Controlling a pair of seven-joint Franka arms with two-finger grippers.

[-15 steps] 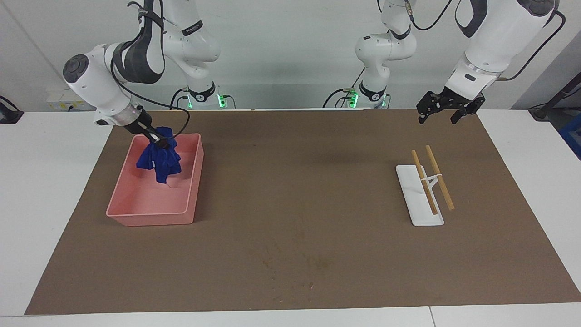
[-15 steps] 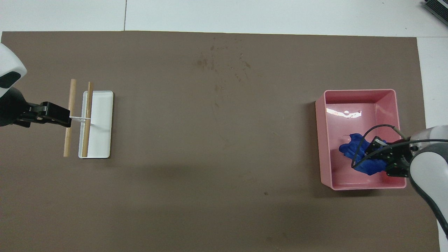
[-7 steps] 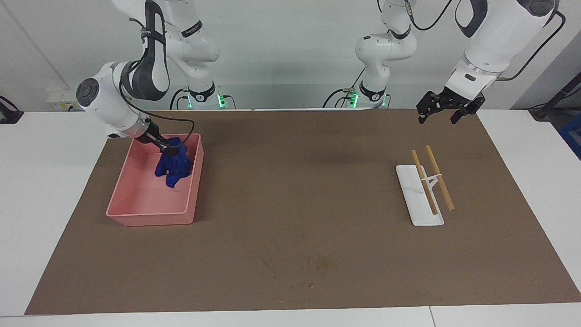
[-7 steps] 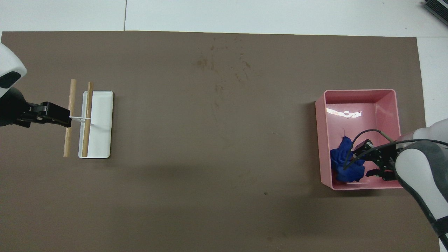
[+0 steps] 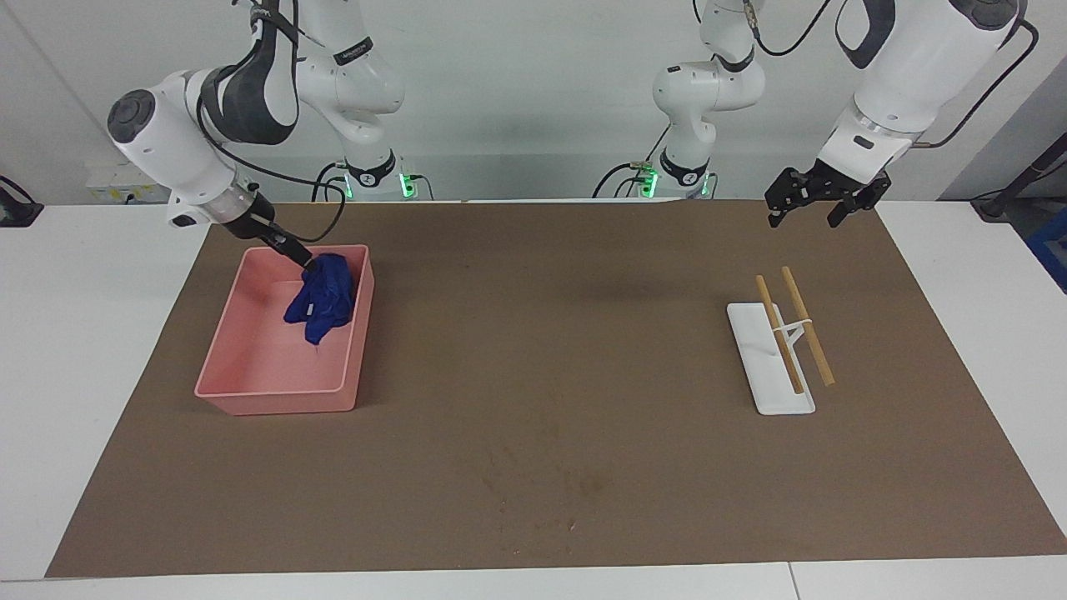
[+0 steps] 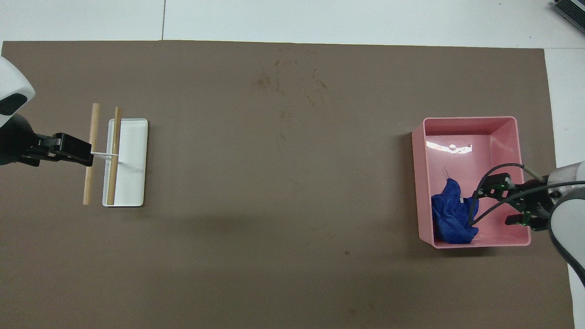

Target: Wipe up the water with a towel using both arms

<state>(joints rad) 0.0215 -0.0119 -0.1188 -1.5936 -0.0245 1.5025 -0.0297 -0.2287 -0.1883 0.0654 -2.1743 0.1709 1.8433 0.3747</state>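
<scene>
The deep-blue towel [image 5: 319, 296] lies crumpled inside the pink bin [image 5: 275, 390], against the wall on the table's middle side, in the corner nearer the robots. It also shows in the overhead view [image 6: 452, 219]. My right gripper [image 5: 302, 260] hangs just above the towel's upper edge, over the bin [image 6: 470, 123], and is open and empty; in the overhead view this gripper [image 6: 500, 203] stands apart from the cloth. My left gripper [image 5: 804, 212] waits open in the air at the left arm's end of the table, and also shows in the overhead view [image 6: 68, 148].
A white tray with two wooden sticks [image 5: 775, 354] lies on the brown mat [image 5: 533, 350] toward the left arm's end; it also shows in the overhead view [image 6: 125, 162]. Faint damp spots [image 5: 542, 496] mark the mat farther from the robots, near the middle.
My right gripper carried the towel toward the bin's middle-side wall, let it go there, and drew back up and away from it. The left arm has not moved.
</scene>
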